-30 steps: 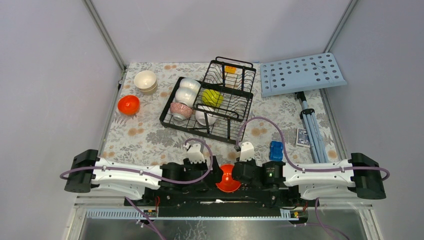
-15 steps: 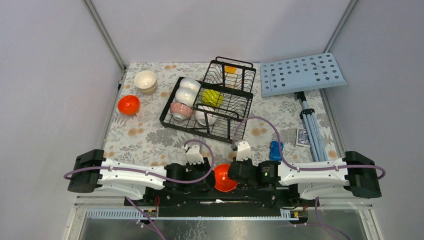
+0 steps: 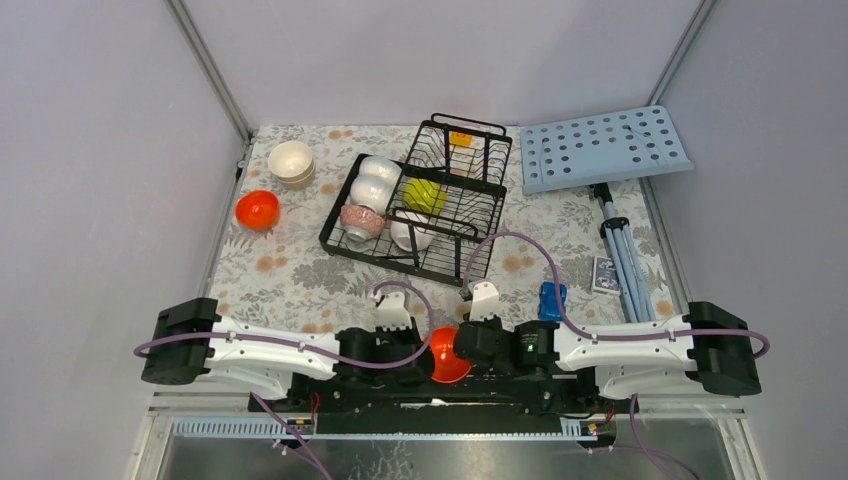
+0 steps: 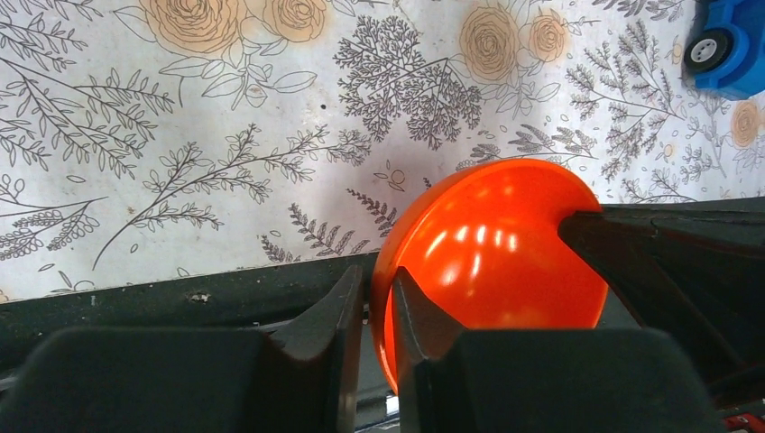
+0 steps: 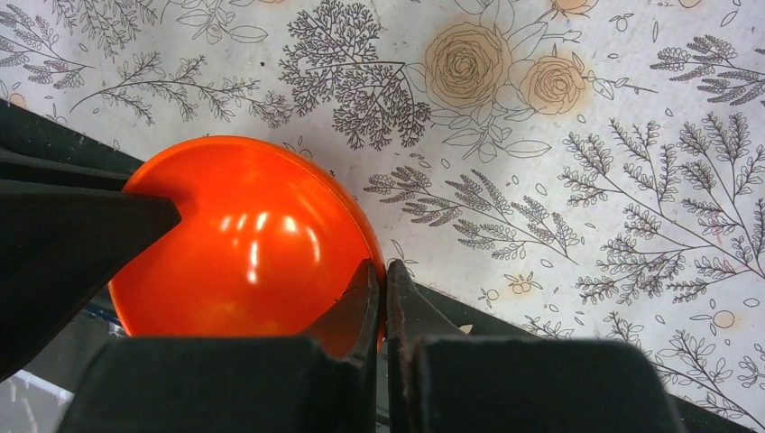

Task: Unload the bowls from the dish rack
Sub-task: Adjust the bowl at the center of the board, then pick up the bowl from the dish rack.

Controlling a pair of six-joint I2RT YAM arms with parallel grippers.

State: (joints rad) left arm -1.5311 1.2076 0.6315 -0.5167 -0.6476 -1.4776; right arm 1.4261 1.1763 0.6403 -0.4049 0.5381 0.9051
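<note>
Top view first: the left gripper and right gripper meet at the 6 o'clock edge of the bench, right over the arm bases. Between them is an orange bowl, tipped up on its edge.

The dish rack sits up toward 12 o'clock from there. It holds 2 white bowls, a pink-speckled bowl, a yellow-green bowl and 1 more white bowl.

Out on the bench at 10 o'clock there's a stack of cream bowls with a second orange bowl just beside it. A blue perforated board is at 1 o'clock and a blue toy car at 4 o'clock.

Left wrist view: the left gripper is narrowed down onto the orange bowl at the rim. 1 finger is outside the wall and 1 is inside, at the bowl's 9 o'clock. A dark finger from the other arm comes in at the bowl's 3 o'clock. The toy car peeks in at 1 o'clock.

Right wrist view: the right gripper is pinched almost fully together on the rim of the orange bowl, at the bowl's 4 o'clock. The other arm's dark finger reaches in from 9 o'clock.
</note>
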